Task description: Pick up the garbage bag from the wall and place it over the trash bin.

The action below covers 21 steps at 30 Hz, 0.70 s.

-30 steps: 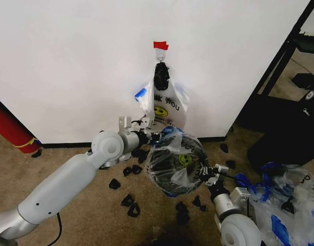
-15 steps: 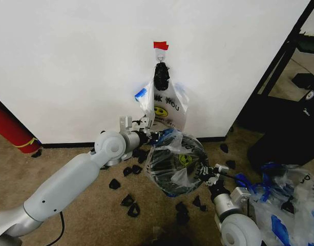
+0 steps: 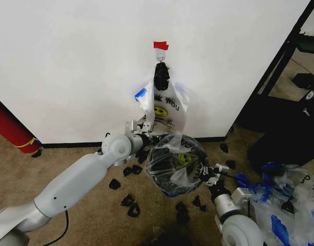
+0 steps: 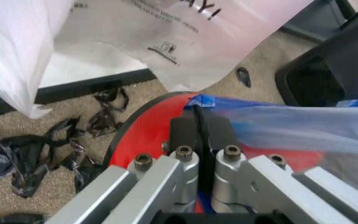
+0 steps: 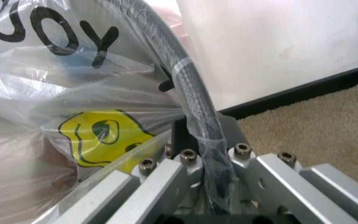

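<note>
A garbage bag [image 3: 174,164] with a yellow smiley lies stretched over the round trash bin [image 3: 168,193] on the carpet below the wall [image 3: 69,61]. My left gripper [image 3: 148,137] is at the bin's wall-side rim. In the left wrist view it [image 4: 201,126] is shut on the bag's blue-patched edge [image 4: 291,126] above the red bin side [image 4: 141,135]. My right gripper [image 3: 204,171] is at the opposite rim. The right wrist view shows it [image 5: 207,135] shut on bag film [image 5: 73,93] wrapped around the black rim [image 5: 188,79]. A second "THANK YOU" bag [image 3: 164,105] hangs from the hook [image 3: 160,60] under red tape [image 3: 160,45].
Black scraps [image 3: 130,202] litter the carpet around the bin. A long red cylinder with a yellow band [image 3: 11,128] leans at the left. A heap of loose bags [image 3: 290,202] lies at the lower right, with a black shelf frame [image 3: 279,61] behind it.
My left arm has swung toward the wall, and its gripper has drawn the bag's bunched blue edge down over the bin's far rim. The bag now lies flatter. The right gripper has not moved.
</note>
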Available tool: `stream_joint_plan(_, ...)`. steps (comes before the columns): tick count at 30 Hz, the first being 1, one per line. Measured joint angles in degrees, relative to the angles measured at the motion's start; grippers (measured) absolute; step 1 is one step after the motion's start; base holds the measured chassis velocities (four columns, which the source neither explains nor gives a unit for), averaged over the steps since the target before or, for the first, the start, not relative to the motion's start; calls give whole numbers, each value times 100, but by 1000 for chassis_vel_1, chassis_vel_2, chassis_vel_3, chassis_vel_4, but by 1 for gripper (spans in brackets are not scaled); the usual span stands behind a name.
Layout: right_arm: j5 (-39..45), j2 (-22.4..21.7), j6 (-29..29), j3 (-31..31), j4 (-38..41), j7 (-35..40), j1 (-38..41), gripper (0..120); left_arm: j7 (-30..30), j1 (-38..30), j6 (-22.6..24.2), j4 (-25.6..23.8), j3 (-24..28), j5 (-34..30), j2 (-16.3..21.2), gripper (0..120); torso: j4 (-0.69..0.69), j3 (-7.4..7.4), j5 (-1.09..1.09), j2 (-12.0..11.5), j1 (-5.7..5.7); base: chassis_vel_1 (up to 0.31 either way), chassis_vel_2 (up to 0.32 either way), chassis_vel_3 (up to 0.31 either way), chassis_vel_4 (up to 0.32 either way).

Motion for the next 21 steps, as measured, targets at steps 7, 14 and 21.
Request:
stream_joint_plan(7, -7, 21, -3, -17, 2, -8, -12, 0, 9, 22, -12, 51, -22, 90, -49, 0, 0, 0, 0, 0, 0, 0, 0, 0, 0)
stream_joint_plan(14, 6, 116, -2, -56, -124, 20, 48, 0, 80, 121, 60, -603, -264, 89, 300, 25, 0, 0, 0, 0, 0, 0, 0, 0, 0)
stream_joint_plan(21, 76, 216, -32, -149, -210, 76, 100, 0, -75, 243, 162, -1155, -433, 121, 516, 51, 0, 0, 0, -1, 0, 0, 0, 0, 0)
